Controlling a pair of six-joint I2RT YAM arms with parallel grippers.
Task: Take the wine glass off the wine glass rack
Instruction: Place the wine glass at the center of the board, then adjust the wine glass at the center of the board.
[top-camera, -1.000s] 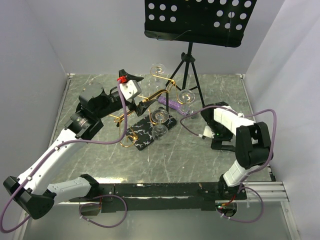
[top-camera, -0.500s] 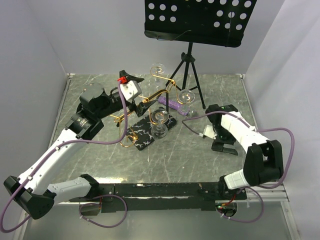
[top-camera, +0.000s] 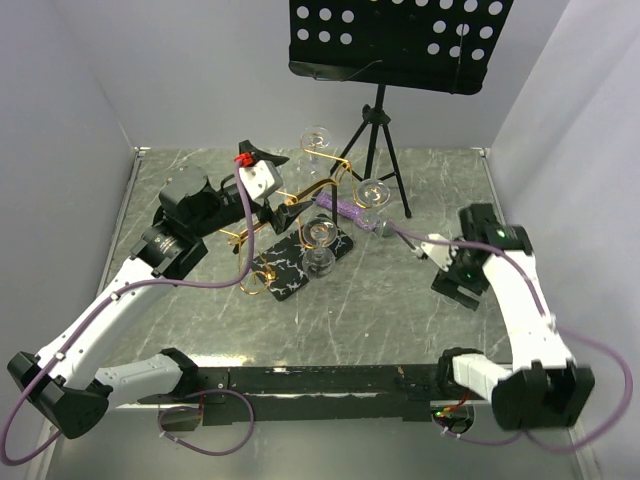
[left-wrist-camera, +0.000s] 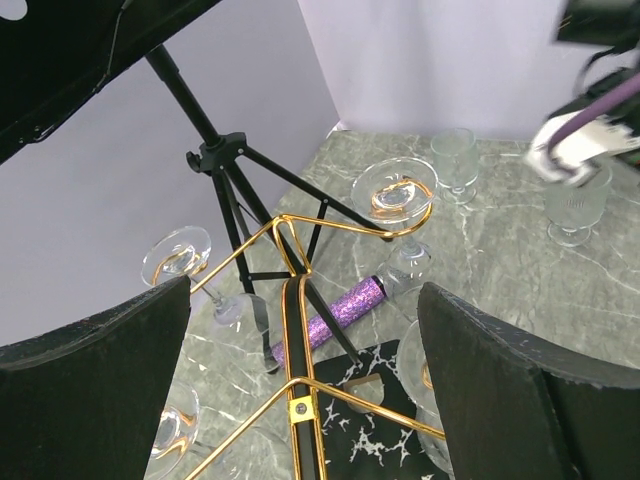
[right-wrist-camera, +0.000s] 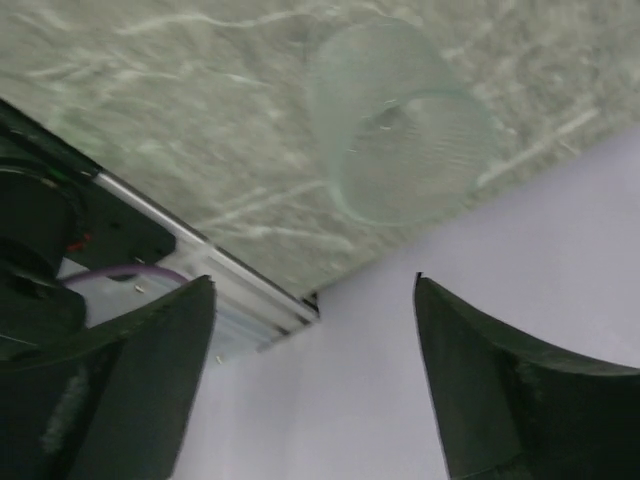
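The gold wine glass rack stands on its black veined base at the table's middle. Clear wine glasses hang upside down on its arms, among them one at the back, one on the right and one in front. My left gripper is open at the rack's left side. In the left wrist view its fingers straddle the rack's gold frame, touching no glass. My right gripper is open and empty at the right. Its view shows a ribbed glass on the table.
A black music stand on a tripod rises behind the rack. A purple glitter tube lies by the base. Two small glasses stand on the table near the right arm. Grey walls close three sides.
My right arm has swung away from the rack to the right and nearer the front edge, with its gripper empty. My left arm and the rack have not moved.
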